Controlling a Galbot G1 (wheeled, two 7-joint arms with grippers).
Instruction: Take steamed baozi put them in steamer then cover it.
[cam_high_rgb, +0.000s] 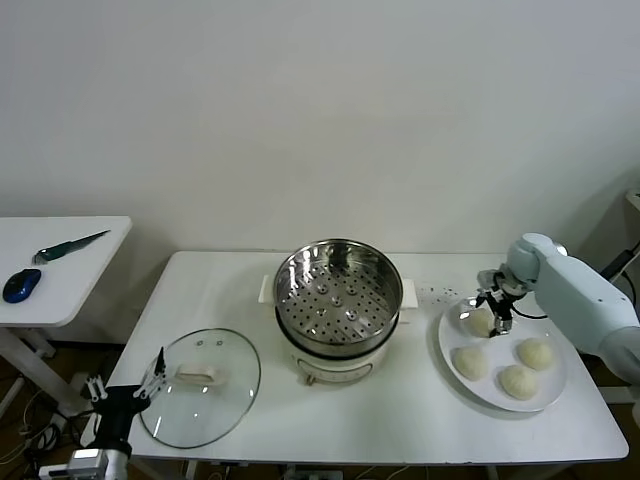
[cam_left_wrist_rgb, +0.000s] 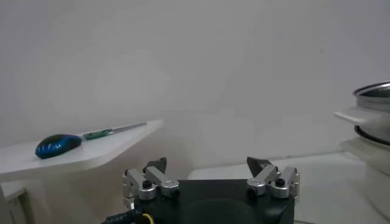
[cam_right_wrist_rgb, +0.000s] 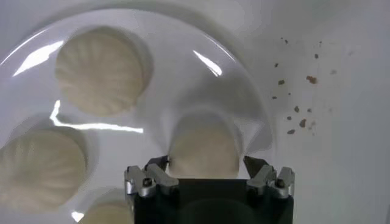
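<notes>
From the head view, a white bench (cam_high_rgb: 400, 420) carries the steamer (cam_high_rgb: 337, 290) at its middle, its perforated steel basket open on top with no bun in it. The cover (cam_high_rgb: 200, 387) lies flat near the bench's front left corner. A white plate (cam_high_rgb: 552, 395) near the right edge holds four steamed baozi (cam_high_rgb: 534, 353), the rearmost one (cam_high_rgb: 478, 321) under the right claw (cam_high_rgb: 495, 318). Dark crumbs (cam_high_rgb: 447, 293) dot the bench between steamer and plate. A side bench (cam_high_rgb: 70, 275) to the left bears one blue mouse (cam_high_rgb: 22, 285) and one green-handled knife (cam_high_rgb: 70, 246). The left claw (cam_high_rgb: 125, 382) sits raised off the front left corner, just beside the cover's edge.

The left wrist view shows the left claw (cam_left_wrist_rgb: 206, 165) spread wide and empty, with the mouse (cam_left_wrist_rgb: 58, 145) and knife (cam_left_wrist_rgb: 114, 129) on the side bench and the steamer (cam_left_wrist_rgb: 372, 103) at the far edge.

The right wrist view shows the right claw (cam_right_wrist_rgb: 207, 163) with its fingertips (cam_right_wrist_rgb: 157, 163) on either side of one bun (cam_right_wrist_rgb: 204, 152); whether they press on it I cannot tell. Parts of three other buns (cam_right_wrist_rgb: 100, 72) rest on the plate (cam_right_wrist_rgb: 183, 73), crumbs (cam_right_wrist_rgb: 298, 79) beside it.
</notes>
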